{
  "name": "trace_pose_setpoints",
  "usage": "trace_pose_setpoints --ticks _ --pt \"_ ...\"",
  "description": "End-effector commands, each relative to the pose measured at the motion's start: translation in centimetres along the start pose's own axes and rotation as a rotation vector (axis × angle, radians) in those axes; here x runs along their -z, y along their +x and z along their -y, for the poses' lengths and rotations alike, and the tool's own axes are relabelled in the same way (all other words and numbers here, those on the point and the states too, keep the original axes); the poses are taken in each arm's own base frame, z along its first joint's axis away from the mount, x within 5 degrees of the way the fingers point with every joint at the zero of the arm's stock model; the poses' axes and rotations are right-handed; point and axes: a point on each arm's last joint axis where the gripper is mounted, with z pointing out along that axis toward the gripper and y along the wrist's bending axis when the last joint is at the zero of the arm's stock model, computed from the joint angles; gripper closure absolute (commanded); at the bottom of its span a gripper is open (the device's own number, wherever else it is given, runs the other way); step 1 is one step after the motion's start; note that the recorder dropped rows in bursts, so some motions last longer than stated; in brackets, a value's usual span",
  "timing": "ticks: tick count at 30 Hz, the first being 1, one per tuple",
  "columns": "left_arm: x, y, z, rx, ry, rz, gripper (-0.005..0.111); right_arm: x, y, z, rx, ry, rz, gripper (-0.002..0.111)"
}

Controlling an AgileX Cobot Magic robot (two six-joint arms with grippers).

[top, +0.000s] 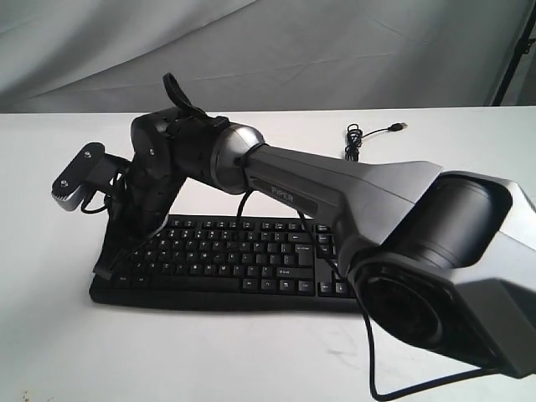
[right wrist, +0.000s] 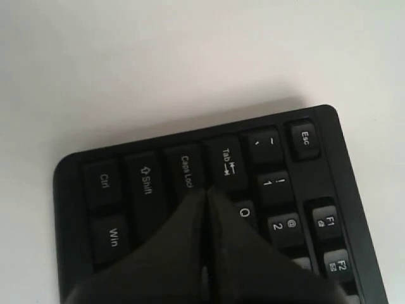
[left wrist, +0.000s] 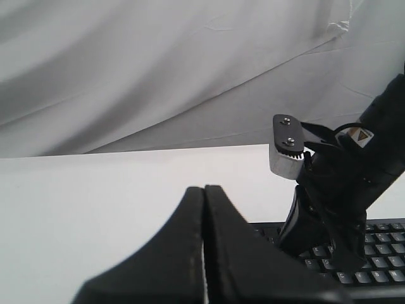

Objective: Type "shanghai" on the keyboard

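The black keyboard (top: 251, 251) lies across the white table, its number pad hidden behind my right arm. That arm reaches across to the keyboard's left end. My right gripper (top: 107, 266) is shut and points down there. In the right wrist view its joined tips (right wrist: 205, 190) sit at the line between the Caps Lock and Tab keys, beside Q, over the keyboard (right wrist: 104, 180). Touch on a key cannot be told. My left gripper (left wrist: 204, 188) is shut on nothing and held above bare table, short of the keyboard (left wrist: 380, 253). The exterior view does not show it.
The keyboard's thin black USB cable (top: 356, 138) lies coiled on the table behind the keyboard. A grey cloth backdrop (top: 251, 50) hangs behind the table. The right arm's wrist (left wrist: 342, 183) fills the side of the left wrist view.
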Motion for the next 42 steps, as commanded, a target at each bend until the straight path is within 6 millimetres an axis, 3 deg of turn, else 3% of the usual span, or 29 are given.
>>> trace_pose_setpoints --ticks 1,15,26,32,42 --pt "0.0 0.0 0.0 0.002 0.007 0.007 0.107 -0.2 0.0 -0.2 0.002 -0.011 -0.001 0.108" --pt "0.0 0.0 0.0 0.002 0.007 0.007 0.107 -1.6 0.8 -0.3 -0.013 -0.032 -0.036 0.108" --pt "0.0 0.0 0.0 0.002 0.007 0.007 0.107 3.8 -0.2 1.0 0.035 0.074 -0.069 0.108" --pt "0.0 0.0 0.0 0.002 0.007 0.007 0.107 4.9 2.3 2.3 -0.035 0.063 -0.131 0.108" --pt "0.0 0.0 0.0 0.002 0.007 0.007 0.107 7.3 8.9 2.7 -0.186 0.104 -0.043 0.108"
